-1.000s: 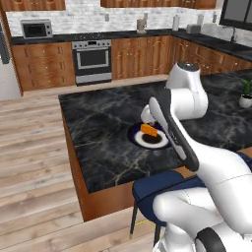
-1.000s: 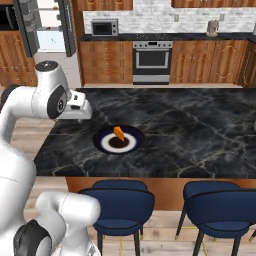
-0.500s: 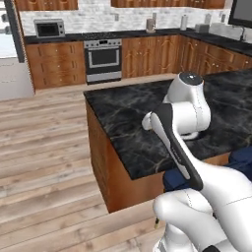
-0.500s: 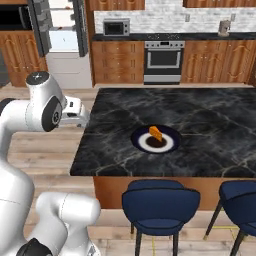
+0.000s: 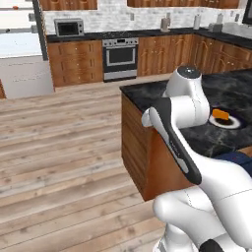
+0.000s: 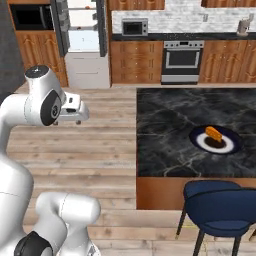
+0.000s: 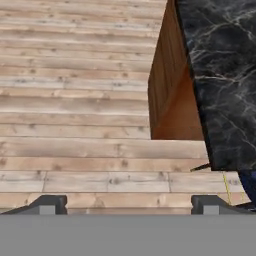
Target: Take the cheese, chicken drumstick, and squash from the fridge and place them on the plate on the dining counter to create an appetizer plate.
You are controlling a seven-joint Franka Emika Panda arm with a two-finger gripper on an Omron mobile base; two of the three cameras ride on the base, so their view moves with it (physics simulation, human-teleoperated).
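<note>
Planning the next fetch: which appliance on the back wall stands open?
The tall grey fridge, white interior showing between dark door edges; the silver microwave and steel oven are shut.

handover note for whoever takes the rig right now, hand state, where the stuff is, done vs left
Hand: open, holds nothing, above the wooden floor beside the dining counter.
Plate on the dining counter, with the cheese lying on it.
Fridge stands open across the room.
Done: cheese on the plate.
Left: chicken drumstick and squash are not on the plate; fetch both from the fridge and add them.
</note>
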